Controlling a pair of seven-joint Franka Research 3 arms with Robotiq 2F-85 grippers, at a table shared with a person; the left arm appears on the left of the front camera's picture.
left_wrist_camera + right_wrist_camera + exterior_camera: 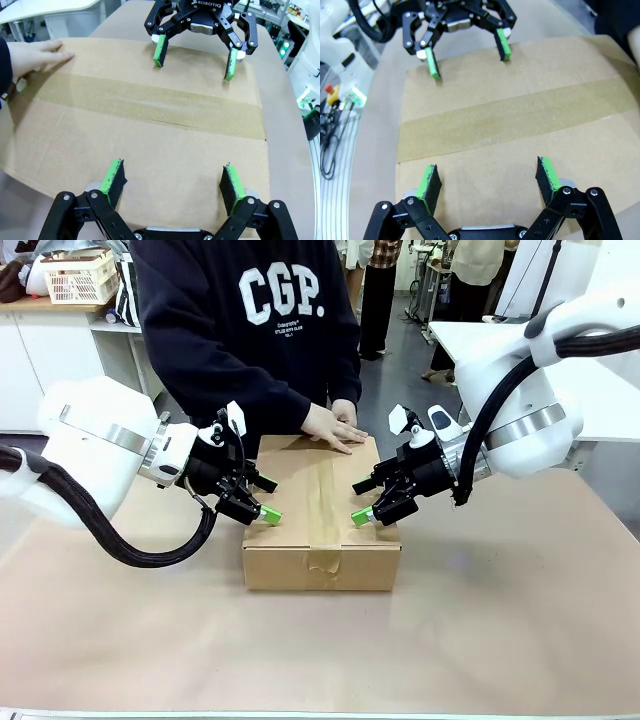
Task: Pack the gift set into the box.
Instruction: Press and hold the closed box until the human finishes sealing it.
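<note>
Box: the box is lying closed near the middle of the tabletop, toward the far edge, with a strip of brown tape running along its top seam and down over the near wall.
Left gripper: the left gripper is hovering over the box's left edge, its fingers spread wide and holding nothing; in the left wrist view the green pads are pointing down at the cardboard top on the near side of the tape.
Right gripper: the right gripper is hovering over the box's right edge, fingers likewise spread wide and empty; whether the pads are touching the cardboard cannot be told.
Relation: the two grippers are facing each other across the box, with the taped seam lying between them.
Person's hand: a hand is resting flat on the box's top at its far edge, the sleeve dark.
Writing: the person's dark sweatshirt is showing "CGP." in large white letters, with smaller lines beneath too small to read; "ROBOTIQ" is showing on the right gripper's body in the left wrist view.
</note>
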